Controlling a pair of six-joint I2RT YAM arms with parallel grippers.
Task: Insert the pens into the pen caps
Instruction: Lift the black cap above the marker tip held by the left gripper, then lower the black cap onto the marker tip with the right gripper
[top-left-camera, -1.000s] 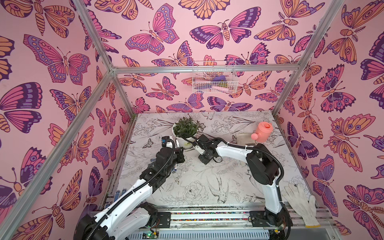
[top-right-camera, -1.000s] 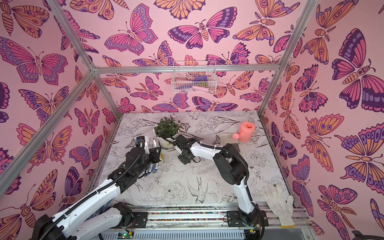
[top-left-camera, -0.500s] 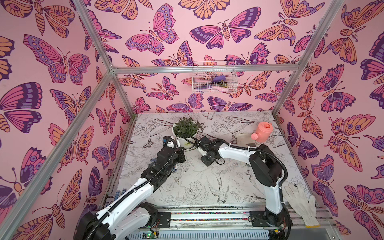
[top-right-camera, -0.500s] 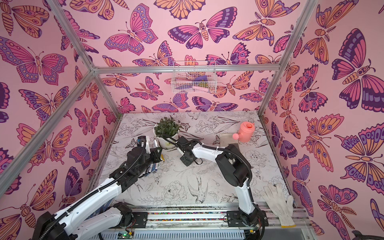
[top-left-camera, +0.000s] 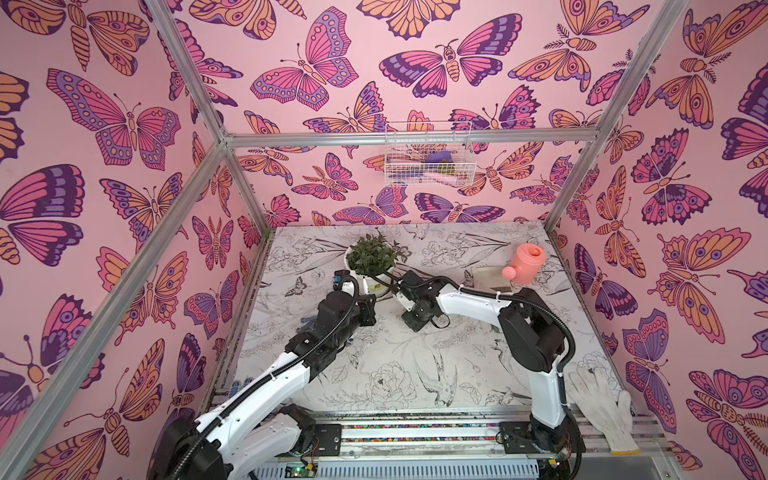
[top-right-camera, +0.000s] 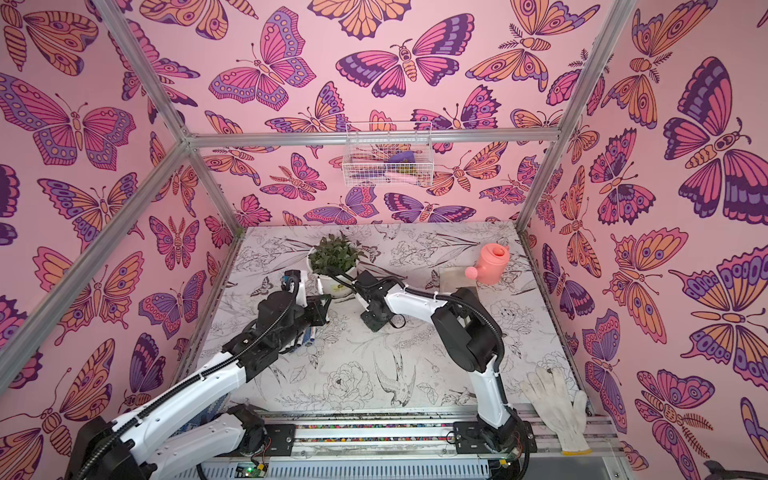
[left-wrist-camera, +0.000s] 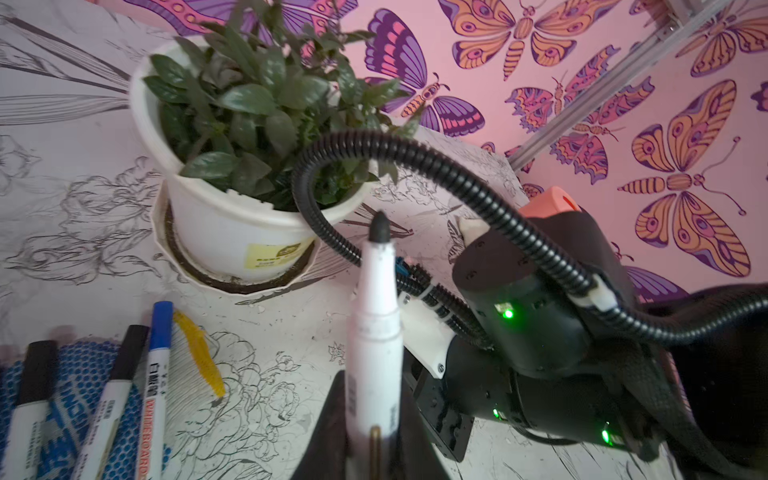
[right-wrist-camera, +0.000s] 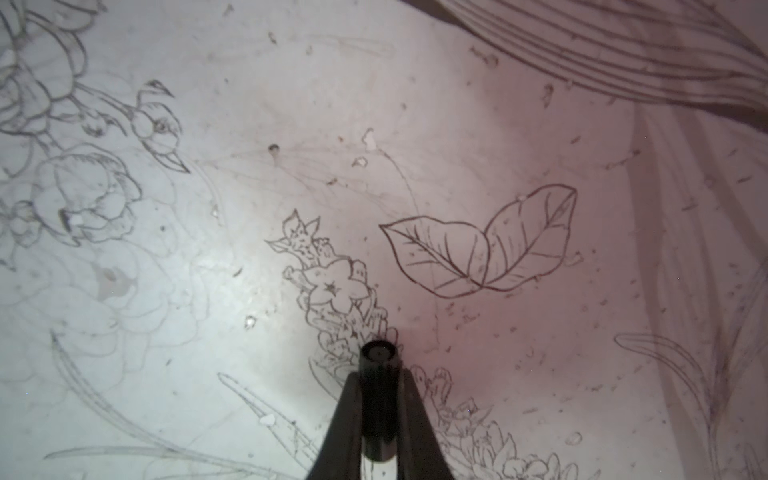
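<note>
Floral tabletop (left-wrist-camera: 270, 332); three capped pens (left-wrist-camera: 110, 399); one pen (left-wrist-camera: 376, 332), one cap (right-wrist-camera: 377, 399) held.

The left gripper (left-wrist-camera: 374, 374) is clamped on a pen (left-wrist-camera: 376, 316), which sticks out ahead of its fingers. Just beside that tip, the right gripper (right-wrist-camera: 379, 374) points downward, its jaws pinched on a pen cap (right-wrist-camera: 378, 390). Both arms reach forward with bent elbows.

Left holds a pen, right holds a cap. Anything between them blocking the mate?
Both top views show the right arm's cable loop between the left gripper and right gripper. The right arm's cable loop arcs close beyond the pen tip. The cap points at the table.
</note>
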